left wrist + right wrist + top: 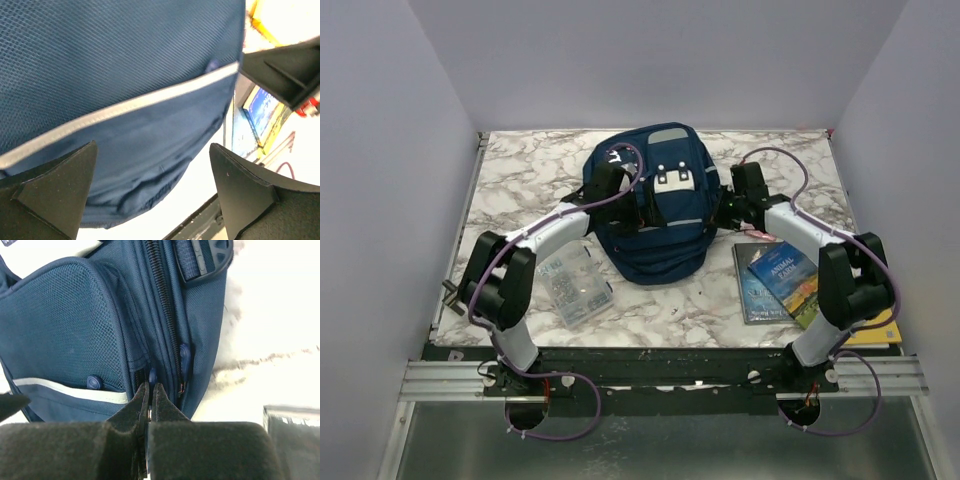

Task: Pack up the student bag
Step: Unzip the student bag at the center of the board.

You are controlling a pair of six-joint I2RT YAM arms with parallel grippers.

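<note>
Left side first: a flat clear plastic compartment box (pixel 575 285) sits on the white-and-grey marbled tabletop (pixel 510 185), just beside my left arm. There's small stuff in it, but it's too tiny to make out.

My left end effector (pixel 152 175) is spread wide with nothing between the fingers. It's close over the front of the navy blue fabric backpack (pixel 655 225), which is woven mesh cloth there with a grey reflective stripe (pixel 150 102) running across. The bag sits mid-tabletop toward the back, between my two arms, with a grey patch on top and white buckle patches on the front.

My right end effector (pixel 149 400) is pinched fully closed at the bag's right side. Its tips are right at a small blue zip pull (pixel 152 374) next to a mesh pocket (pixel 65 325). Can't tell if the pull is actually caught.

Far right: a couple of thin glossy-covered books (pixel 775 280) lie flat and overlapping, with a yellow flat thing (pixel 878 336) poking out beneath.
</note>
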